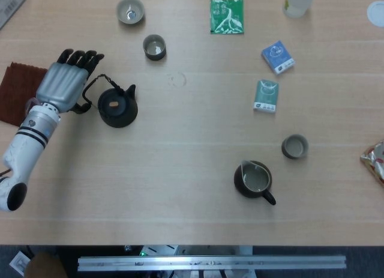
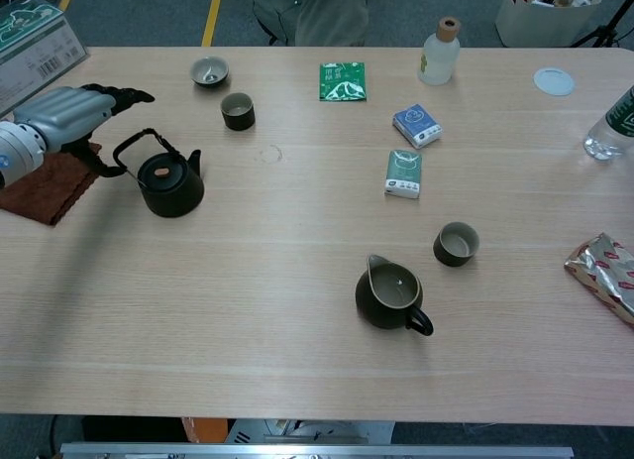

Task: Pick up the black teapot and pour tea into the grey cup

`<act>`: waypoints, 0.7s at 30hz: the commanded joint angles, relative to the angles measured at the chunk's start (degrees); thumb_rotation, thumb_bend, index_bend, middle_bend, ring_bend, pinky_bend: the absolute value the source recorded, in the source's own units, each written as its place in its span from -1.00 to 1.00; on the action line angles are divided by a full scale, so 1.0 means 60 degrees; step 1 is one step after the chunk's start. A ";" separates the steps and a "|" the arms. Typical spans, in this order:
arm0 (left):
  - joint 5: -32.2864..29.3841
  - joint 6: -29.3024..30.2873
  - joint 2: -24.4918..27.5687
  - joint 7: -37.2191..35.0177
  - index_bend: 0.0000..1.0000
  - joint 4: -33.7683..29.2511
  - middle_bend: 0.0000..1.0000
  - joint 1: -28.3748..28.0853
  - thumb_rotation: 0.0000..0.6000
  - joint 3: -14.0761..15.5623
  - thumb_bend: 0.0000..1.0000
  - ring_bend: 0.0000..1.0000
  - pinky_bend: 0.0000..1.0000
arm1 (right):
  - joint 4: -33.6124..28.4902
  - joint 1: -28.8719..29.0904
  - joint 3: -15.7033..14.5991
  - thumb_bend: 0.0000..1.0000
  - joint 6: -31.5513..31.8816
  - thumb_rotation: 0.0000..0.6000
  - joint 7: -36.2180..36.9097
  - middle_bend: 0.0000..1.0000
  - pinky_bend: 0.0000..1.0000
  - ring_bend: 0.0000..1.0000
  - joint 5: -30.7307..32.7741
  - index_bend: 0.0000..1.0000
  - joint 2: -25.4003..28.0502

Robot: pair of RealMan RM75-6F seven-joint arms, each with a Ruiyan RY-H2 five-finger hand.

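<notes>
Nearest on the bench [image 1: 180, 146] stands a dark pitcher [image 1: 252, 180]. Farther back at left, the black teapot [image 1: 117, 106] sits upright, its wire handle just beside the left hand [image 1: 63, 83], whose fingers [image 1: 83, 58] stretch open, holding nothing. Beyond, the grey cup [image 1: 130, 10] stands well apart.

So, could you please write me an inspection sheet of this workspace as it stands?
Surface: light wooden table, no spills seen.
Job's things: black teapot upright at the left; grey cup at the far edge.
Clutter: dark cup, pitcher, another cup, green packet, two tissue packs, bottle, brown cloth.
Hands: left hand beside the teapot's handle, fingers extended, holding nothing; right hand not in view.
Cables: nothing seen.
Surroundings: cardboard box, a person beyond the table.
</notes>
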 commanded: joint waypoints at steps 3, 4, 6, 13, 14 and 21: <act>-0.0060 -0.0120 -0.0375 -0.0133 -1.00 0.0596 -0.85 -0.0226 1.00 -0.0245 -0.59 -0.85 -0.86 | -0.0018 -0.0037 0.0013 -0.30 0.0057 1.00 0.0015 -0.36 -0.55 -0.58 0.0000 -0.39 0.0016; -0.0093 -0.0098 -0.0399 -0.0064 -1.00 0.0655 -0.84 -0.0241 1.00 -0.0272 -0.59 -0.84 -0.86 | -0.0017 -0.0045 0.0016 -0.31 0.0069 1.00 0.0024 -0.36 -0.55 -0.58 0.0004 -0.39 0.0015; -0.0140 -0.0026 -0.0350 0.0146 -1.00 0.0639 -0.83 -0.0258 1.00 -0.0305 -0.59 -0.83 -0.86 | -0.0004 -0.0062 0.0018 -0.31 0.0084 1.00 0.0047 -0.36 -0.55 -0.58 0.0009 -0.39 0.0006; -0.0737 -0.0466 0.0670 0.0341 -0.84 -0.0676 -0.73 -0.0197 1.00 -0.0343 -0.59 -0.82 -0.86 | 0.0106 -0.0042 -0.0003 -0.30 0.0001 1.00 0.0171 -0.36 -0.55 -0.58 -0.0017 -0.38 -0.0013; -0.0901 -0.0640 0.0899 0.0332 -0.81 -0.0996 -0.70 -0.0207 1.00 -0.0341 -0.59 -0.82 -0.86 | 0.0130 -0.0036 -0.0003 -0.30 0.0001 1.00 0.0202 -0.36 -0.55 -0.58 -0.0037 -0.38 -0.0027; -0.1721 -0.1384 0.1559 0.0295 -0.71 -0.2054 -0.57 -0.0435 1.00 -0.0346 -0.59 -0.73 -0.86 | 0.0273 -0.0008 -0.0027 -0.30 -0.0102 1.00 0.0365 -0.36 -0.55 -0.58 -0.0043 -0.37 -0.0067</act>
